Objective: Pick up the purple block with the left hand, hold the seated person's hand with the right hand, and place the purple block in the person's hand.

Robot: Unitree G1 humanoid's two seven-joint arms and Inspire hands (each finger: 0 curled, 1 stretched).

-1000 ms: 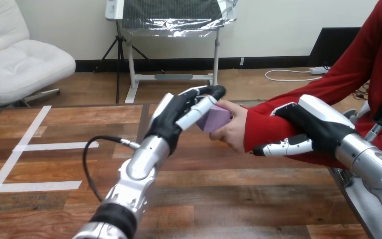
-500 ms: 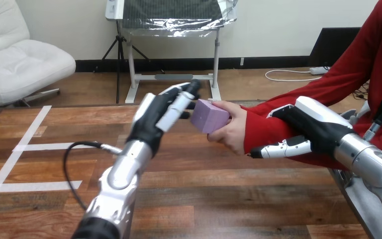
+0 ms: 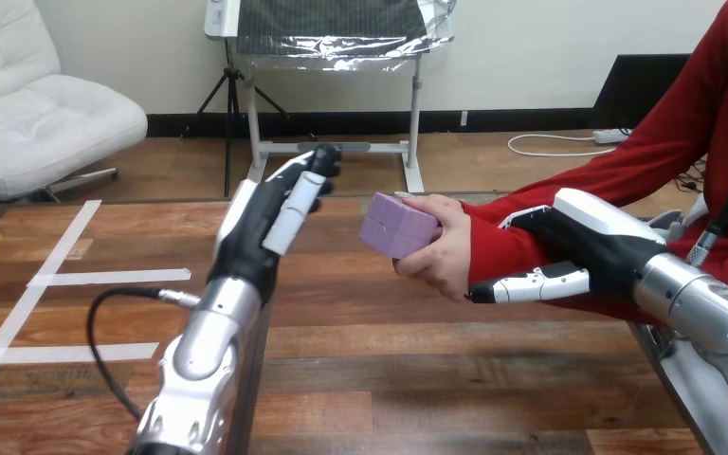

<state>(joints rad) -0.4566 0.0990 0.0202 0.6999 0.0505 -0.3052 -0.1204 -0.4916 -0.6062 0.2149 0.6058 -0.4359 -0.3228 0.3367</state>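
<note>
Over the wooden table [image 3: 417, 379], the right hand [image 3: 597, 237] is wrapped round the person's forearm [image 3: 512, 251] in the red sleeve, thumb under and palm on top. The left hand [image 3: 261, 223] hangs in the air with straight fingers, holding nothing. It's near the person's hand [image 3: 436, 256] but not touching it. The purple block [image 3: 396, 226] sits in that hand's grip.

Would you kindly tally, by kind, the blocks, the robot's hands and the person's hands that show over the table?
Purple block: 1
Robot hands: 2, the left hand and the right hand
Person's hands: 2
Total: 5
</note>
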